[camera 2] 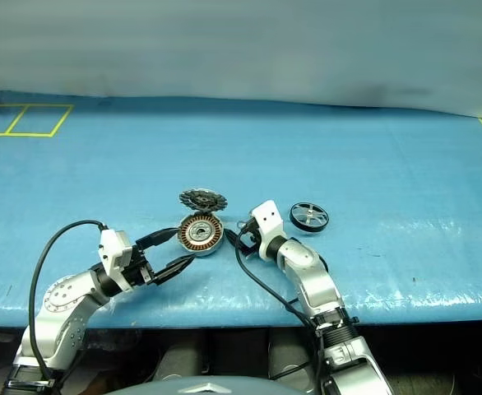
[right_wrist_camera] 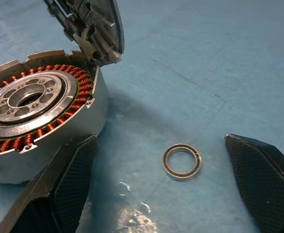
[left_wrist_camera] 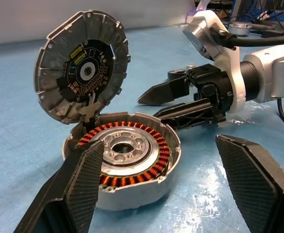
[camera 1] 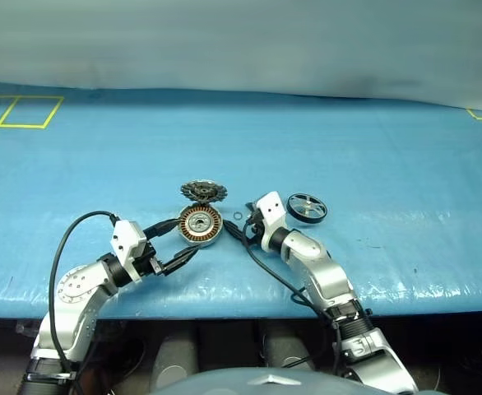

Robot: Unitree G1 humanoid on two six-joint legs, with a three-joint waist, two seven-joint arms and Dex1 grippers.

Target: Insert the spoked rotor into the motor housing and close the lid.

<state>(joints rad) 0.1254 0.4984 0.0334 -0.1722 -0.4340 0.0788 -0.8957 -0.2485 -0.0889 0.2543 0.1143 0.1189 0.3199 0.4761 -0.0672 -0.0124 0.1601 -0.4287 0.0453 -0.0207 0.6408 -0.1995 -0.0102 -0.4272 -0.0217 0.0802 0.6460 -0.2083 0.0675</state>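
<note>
The motor housing (camera 1: 201, 225), a silver cup with copper windings, sits on the blue table with its lid (camera 1: 203, 192) tilted up behind it, dark notched face showing (left_wrist_camera: 84, 73). The spoked rotor (camera 1: 307, 207) lies flat to the right, beyond my right arm. My left gripper (camera 1: 185, 238) is open, level with the housing (left_wrist_camera: 127, 160), one finger on either side of its near-left part. My right gripper (camera 1: 241, 224) is open just right of the housing (right_wrist_camera: 30, 102), low over the table, fingers empty. The left wrist view shows the right gripper (left_wrist_camera: 149, 108) beside the housing.
A tiny thin ring (right_wrist_camera: 181, 161) lies on the table between my right gripper's fingers (right_wrist_camera: 74, 179), close to the housing; the head view shows the ring (camera 1: 238, 216) too. Yellow tape squares (camera 1: 19, 111) mark the far left. The table's front edge (camera 1: 241, 309) runs below both arms.
</note>
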